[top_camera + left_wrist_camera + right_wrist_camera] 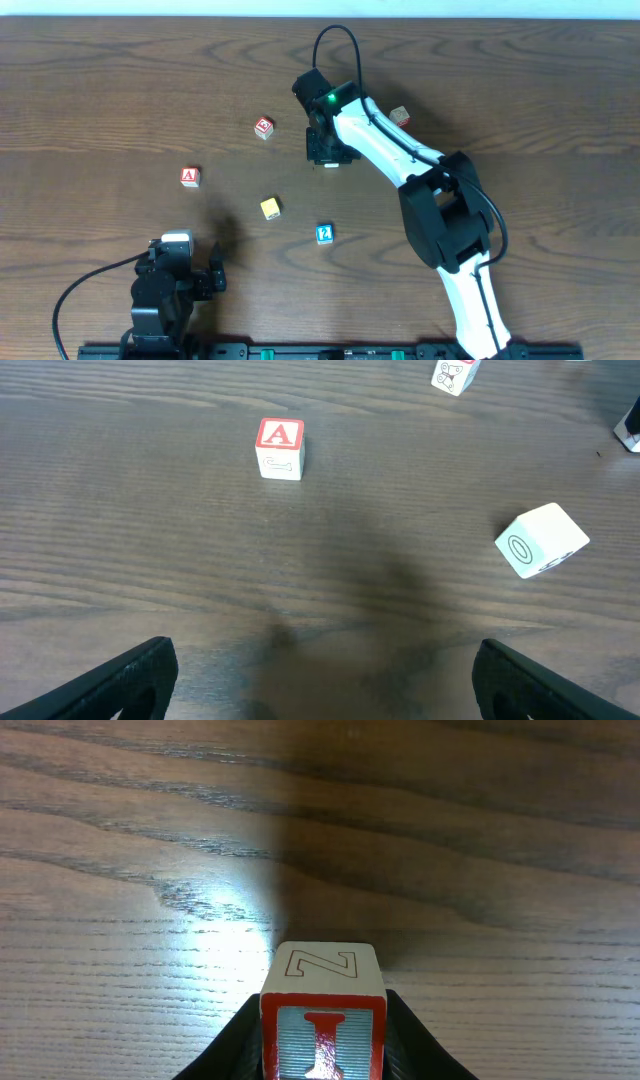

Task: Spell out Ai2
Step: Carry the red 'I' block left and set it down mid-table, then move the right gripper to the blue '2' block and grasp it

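My right gripper (325, 150) is shut on a red-framed block with a red letter I (323, 1020). An outlined Z shows on the block's side, and it is held just over the table. The block itself is hidden under the gripper in the overhead view. The red A block (190, 177) lies at the left and shows in the left wrist view (280, 448). The blue 2 block (324, 234) lies in the middle front. My left gripper (182, 270) is open and empty at the front left, its fingers (323, 680) wide apart.
A red-and-white block (263, 127) lies left of my right gripper. A yellow-topped block (270, 207) lies between the A and the 2; its side shows an O (541, 540). A brownish block (400, 116) lies behind the right arm (400, 150).
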`<control>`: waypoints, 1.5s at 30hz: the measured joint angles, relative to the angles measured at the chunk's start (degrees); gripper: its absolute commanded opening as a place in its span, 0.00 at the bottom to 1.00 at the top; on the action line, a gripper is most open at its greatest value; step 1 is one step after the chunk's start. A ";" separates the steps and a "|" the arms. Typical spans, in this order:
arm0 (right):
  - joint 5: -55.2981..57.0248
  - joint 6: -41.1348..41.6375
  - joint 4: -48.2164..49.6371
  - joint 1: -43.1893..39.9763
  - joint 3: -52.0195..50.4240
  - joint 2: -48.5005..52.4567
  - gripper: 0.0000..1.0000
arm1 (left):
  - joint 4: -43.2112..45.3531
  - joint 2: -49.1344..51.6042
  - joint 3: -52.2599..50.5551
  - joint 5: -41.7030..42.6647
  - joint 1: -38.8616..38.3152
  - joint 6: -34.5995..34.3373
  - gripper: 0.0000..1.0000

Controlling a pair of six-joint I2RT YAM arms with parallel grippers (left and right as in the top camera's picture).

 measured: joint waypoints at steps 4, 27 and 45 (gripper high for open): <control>0.00 0.13 0.00 0.22 -0.02 0.00 0.31 | 0.02 0.00 0.00 0.00 0.00 0.00 0.95; 0.00 0.57 -6.40 -0.04 1.60 -0.87 0.75 | 0.02 0.00 0.00 -0.02 0.00 0.00 0.95; 0.87 -3.58 2.23 12.11 -32.26 -28.24 0.81 | 0.02 0.00 0.00 0.00 0.00 0.00 0.95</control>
